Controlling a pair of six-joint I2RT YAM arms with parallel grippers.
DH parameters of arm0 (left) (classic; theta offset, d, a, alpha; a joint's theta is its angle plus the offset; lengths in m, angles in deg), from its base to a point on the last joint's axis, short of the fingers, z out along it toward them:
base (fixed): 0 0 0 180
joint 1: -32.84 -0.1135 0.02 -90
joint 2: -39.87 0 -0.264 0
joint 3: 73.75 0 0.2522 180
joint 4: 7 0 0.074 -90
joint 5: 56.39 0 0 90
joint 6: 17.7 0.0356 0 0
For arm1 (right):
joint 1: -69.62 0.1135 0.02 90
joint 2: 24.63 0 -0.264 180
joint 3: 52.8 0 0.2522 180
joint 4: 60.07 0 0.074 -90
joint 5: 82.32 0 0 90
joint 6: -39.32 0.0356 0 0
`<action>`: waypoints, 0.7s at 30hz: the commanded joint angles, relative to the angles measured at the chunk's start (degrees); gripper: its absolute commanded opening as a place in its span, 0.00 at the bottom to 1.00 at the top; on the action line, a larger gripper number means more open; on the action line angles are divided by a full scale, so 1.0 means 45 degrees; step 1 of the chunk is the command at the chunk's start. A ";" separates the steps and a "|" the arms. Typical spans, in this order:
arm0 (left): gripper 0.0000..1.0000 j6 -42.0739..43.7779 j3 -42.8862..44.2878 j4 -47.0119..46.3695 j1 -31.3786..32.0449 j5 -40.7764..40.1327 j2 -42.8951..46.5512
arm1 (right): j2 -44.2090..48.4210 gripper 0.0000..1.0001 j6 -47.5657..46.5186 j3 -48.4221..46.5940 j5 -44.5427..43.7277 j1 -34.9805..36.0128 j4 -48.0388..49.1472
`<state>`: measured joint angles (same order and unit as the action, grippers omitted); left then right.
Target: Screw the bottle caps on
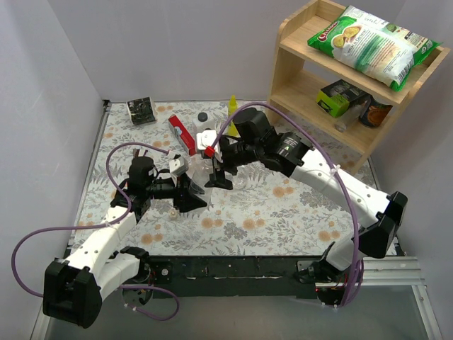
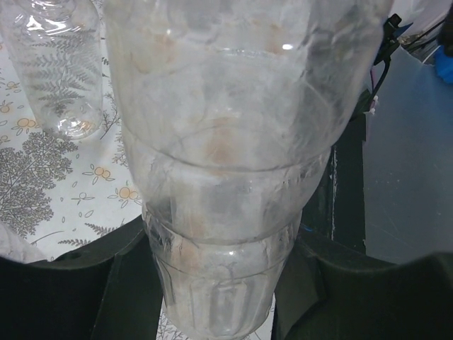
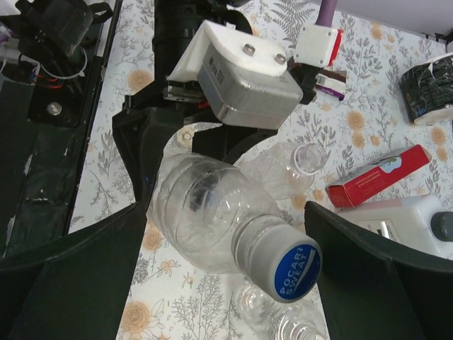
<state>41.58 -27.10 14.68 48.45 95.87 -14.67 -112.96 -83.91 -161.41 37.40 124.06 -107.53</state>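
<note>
In the right wrist view a clear bottle (image 3: 212, 212) lies tilted between the black fingers (image 3: 141, 142) of my left gripper (image 2: 223, 283), which is shut on its body. A grey cap with a blue top (image 3: 287, 262) sits on its neck. My right gripper (image 3: 226, 209) is open wide, one finger on either side of the capped end, touching neither. An uncapped bottle (image 3: 297, 159) is just behind and another (image 3: 283, 319) below. The left wrist view shows the held bottle (image 2: 226, 177) filling the frame, with a second bottle (image 2: 60, 71) at upper left. From above, both grippers (image 1: 192, 195) (image 1: 218, 173) meet mid-table.
A red box (image 3: 379, 177) and a white bottle with a black lid (image 3: 417, 219) lie beyond the bottles. A slim yellow bottle (image 1: 232, 106) and a black box (image 1: 141, 110) stand at the back. A wooden shelf (image 1: 311, 92) stands back right.
</note>
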 commanded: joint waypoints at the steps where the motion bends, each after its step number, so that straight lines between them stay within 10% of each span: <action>1: 0.00 -0.0923 0.0350 -0.0838 0.0006 0.0169 0.0031 | 0.1074 0.98 -0.0114 0.0627 -0.0040 0.0149 -0.0129; 14: 0.00 -0.2490 -0.0159 -0.2561 0.0026 -0.0203 0.0148 | 0.2461 0.98 0.0002 0.2522 -0.1814 0.0228 -0.0930; 21: 0.00 -0.0115 0.0542 -0.0342 0.0006 0.0070 0.0052 | 0.2288 0.97 0.0080 0.2038 -0.2738 -0.0668 -0.2608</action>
<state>33.65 -28.13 6.94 48.76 96.06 -14.76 -102.47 -84.65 -149.28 26.38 124.36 -112.77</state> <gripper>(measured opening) 0.498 0.983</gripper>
